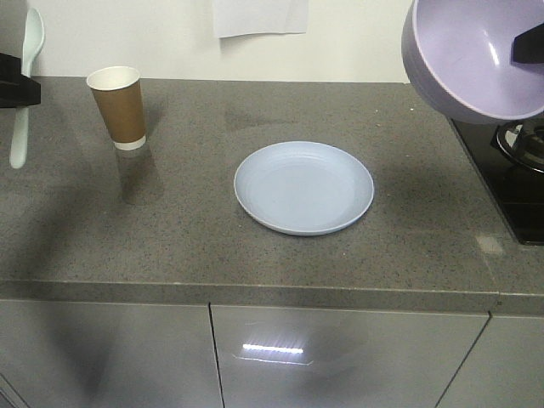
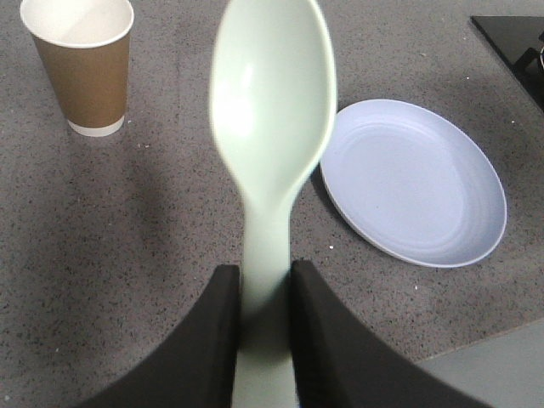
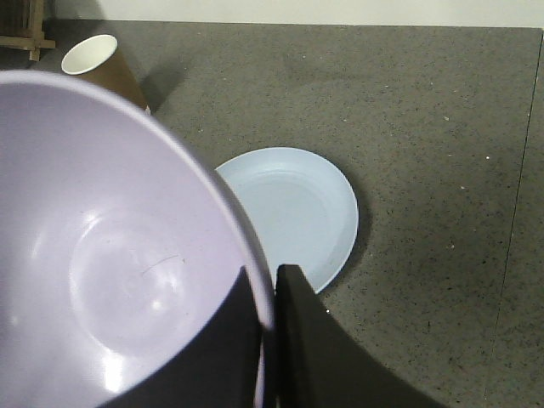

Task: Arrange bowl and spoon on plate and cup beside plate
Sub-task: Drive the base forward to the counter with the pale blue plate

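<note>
We log: pale mint-green plastic spoon (image 2: 270,110), clamped by left gripper (image 2: 262,276); deep lavender plastic bowl (image 3: 110,255), rim pinched by right gripper (image 3: 268,280); round pale-blue plate (image 1: 303,187), centre of grey counter (image 1: 408,170); brown paper cup (image 1: 119,106), near back-left corner.

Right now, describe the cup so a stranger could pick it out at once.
On the grey speckled countertop, look to the back left, near the white wall and left of the pale blue plate. The cup stands upright: the only tall brown thing, with a white inside and base band.
</note>
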Controlling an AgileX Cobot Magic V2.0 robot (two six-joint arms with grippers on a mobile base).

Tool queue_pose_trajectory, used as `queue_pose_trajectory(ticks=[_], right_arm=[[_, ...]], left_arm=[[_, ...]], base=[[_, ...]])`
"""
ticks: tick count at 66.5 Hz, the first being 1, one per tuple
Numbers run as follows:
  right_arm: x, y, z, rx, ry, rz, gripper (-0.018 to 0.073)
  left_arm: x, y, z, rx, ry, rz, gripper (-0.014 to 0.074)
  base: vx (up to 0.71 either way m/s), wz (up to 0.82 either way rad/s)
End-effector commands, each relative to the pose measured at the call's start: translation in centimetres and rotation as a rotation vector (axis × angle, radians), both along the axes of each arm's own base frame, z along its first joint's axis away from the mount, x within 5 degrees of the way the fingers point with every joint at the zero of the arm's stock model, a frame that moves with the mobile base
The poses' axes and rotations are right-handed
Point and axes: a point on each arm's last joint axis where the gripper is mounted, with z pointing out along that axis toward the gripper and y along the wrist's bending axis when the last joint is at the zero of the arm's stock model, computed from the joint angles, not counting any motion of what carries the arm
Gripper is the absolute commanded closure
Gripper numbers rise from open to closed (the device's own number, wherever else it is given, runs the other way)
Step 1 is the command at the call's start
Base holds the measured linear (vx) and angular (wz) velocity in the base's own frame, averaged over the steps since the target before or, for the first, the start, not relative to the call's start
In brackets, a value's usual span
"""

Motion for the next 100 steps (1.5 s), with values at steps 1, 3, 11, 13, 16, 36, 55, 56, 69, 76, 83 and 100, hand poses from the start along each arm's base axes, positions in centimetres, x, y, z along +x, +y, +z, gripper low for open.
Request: queue_pose_trajectory(ticks=[1,3,11,13,16,36,55,56,69,76,83,100], right_arm=[[-0.79,0.30,1.95,0.030,-0.100,-0.011,0.0566],[-0.79,0.30,1.95,0.030,-0.100,-0.011,0.0566],[-0.79,0.30,1.95,0.030,-0.100,-0.011,0.0566],[-0.79,0.30,1.95,0.030,-0.100,-0.011,0.0566],[-0.79,0.30,1.95,0.030,-0.100,-0.011,0.0566],[-0.79,0.30,1.95,0.030,-0.100,-0.011,0.0566],[-0.79,0.30,1.95,0.030,-0.100,-0.011,0.0566],[-0.79,0.30,1.95,0.030,-0.100,-0.011,0.0566],[-0.79,0.30,1.95,0.030,-0.100,-0.011,0.0566],[-0.79,0.30,1.95,0.030,-0.100,-0.011,0.0566],[-0.79,0.30,1.95,0.030,-0.100,-0.011,0.0566],[-0.79,0.30,1.95,0.030,-0.100,-0.011,0.0566]], left_arm=[[-0.78,-0.17,2.10,-0.037,-0.098,0.016,0.0603],[-0.78,-0.17,2.10,-0.037,-0.098,0.016,0.0603],[-0.78,-0.17,2.10,-0.037,-0.098,0.016,0.0603],[-0.78,-0.17,2.10,-0.037,-0.098,0.016,0.0603],[-0.78,-0.17,2.10,-0.037,-0.098,0.016,0.0603],[-0.78,-0.17,2.10,-0.037,-0.098,0.016,0.0603],[-0.78,-0.17,2.10,-0.037,-0.098,0.016,0.0603],[-0.78,-0.17,2.10,-0.037,-0.098,0.016,0.0603],[-0.78,-0.17,2.10,-0.037,-0.098,0.016,0.0603],[-0.78,-0.17,2.10,-0.037,-0.098,0.016,0.0603],[-0.78,-0.17,2.10,-0.037,-0.098,0.016,0.0603],[-0.78,-0.17,2.10,-0.037,-0.098,0.016,0.0603]], base=[[0.07,0.00],[0.07,0.00],[0.07,0.00],[0.06,0.00],[0.06,-0.01],[0.06,-0.01],[0.06,-0.01],[0.06,-0.01],[0.06,0.00],[0.05,0.00],[0.05,0.00],[0.05,0.00]])
